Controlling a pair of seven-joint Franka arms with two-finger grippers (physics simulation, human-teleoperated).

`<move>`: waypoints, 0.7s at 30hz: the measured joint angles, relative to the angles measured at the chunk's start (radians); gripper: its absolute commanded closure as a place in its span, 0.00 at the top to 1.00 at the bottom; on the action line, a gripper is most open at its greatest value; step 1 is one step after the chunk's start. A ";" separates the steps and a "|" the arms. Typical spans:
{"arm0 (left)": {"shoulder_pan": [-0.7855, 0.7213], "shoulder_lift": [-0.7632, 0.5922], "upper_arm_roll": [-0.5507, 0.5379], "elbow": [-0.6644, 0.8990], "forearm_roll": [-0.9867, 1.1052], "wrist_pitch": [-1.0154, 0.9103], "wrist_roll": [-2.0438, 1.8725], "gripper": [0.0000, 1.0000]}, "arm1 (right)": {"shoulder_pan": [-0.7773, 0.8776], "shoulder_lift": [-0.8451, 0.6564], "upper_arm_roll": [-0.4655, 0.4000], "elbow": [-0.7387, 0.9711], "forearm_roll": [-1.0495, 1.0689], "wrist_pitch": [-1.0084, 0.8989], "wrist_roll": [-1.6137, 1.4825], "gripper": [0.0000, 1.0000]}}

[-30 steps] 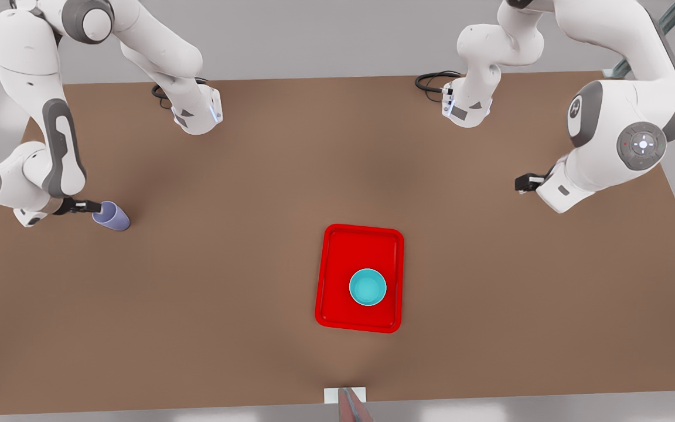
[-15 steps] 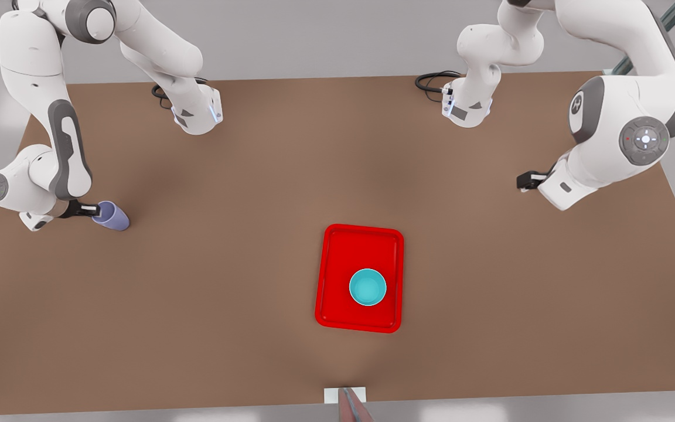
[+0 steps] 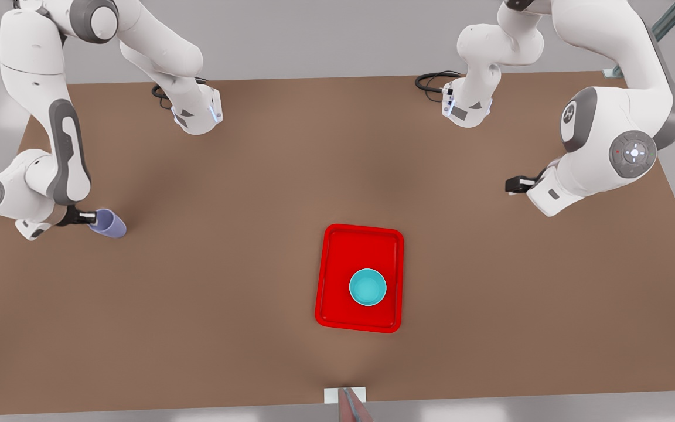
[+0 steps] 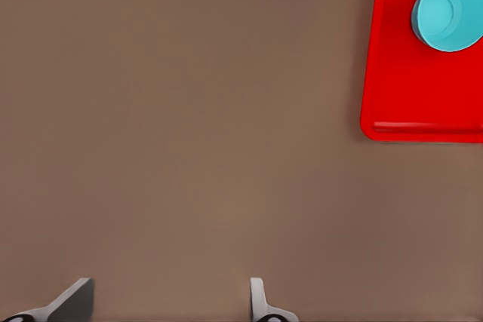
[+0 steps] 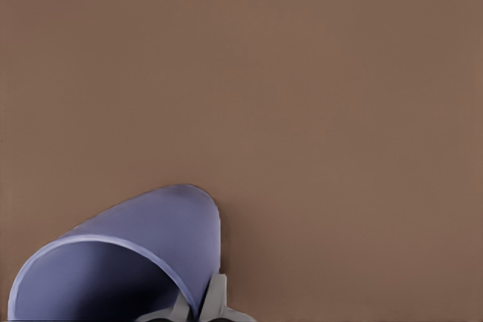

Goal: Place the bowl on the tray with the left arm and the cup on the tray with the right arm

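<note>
Currently the right gripper [image 3: 87,218], at the front view's left edge, pinches the cup [image 3: 109,224] wall between closed fingers [image 5: 215,303], cup tilted. At the front view's right, the left gripper [image 3: 512,185] hangs over bare table [image 3: 226,176], fingers [image 4: 259,299] spread, holding nothing. Lower centre, the bowl [image 3: 367,287] sits on the tray [image 3: 337,246].

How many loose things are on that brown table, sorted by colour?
Red: 1, the tray
Teal: 1, the bowl, sitting on the tray
Lavender: 1, the cup, pinched at its rim by the right gripper
Total: 3
</note>
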 measured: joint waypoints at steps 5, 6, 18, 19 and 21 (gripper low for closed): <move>0.000 0.008 0.002 0.001 -0.011 0.003 0.001 1.00 | 0.000 -0.037 0.054 0.022 0.001 -0.030 0.032 0.21; 0.000 0.002 0.002 0.001 -0.011 0.003 0.001 1.00 | 0.000 -0.039 0.057 0.030 0.000 -0.032 0.034 0.21; 0.000 -0.006 0.011 0.002 -0.003 -0.002 0.001 1.00 | 0.032 0.004 0.239 0.119 0.001 -0.073 0.227 0.21; 0.000 -0.003 0.011 0.002 -0.003 0.000 0.001 1.00 | 0.037 0.020 0.239 0.158 0.001 -0.127 0.237 0.21; 0.000 -0.006 0.009 0.002 -0.002 -0.001 0.001 1.00 | 0.049 0.057 0.250 0.222 0.011 -0.179 0.241 0.21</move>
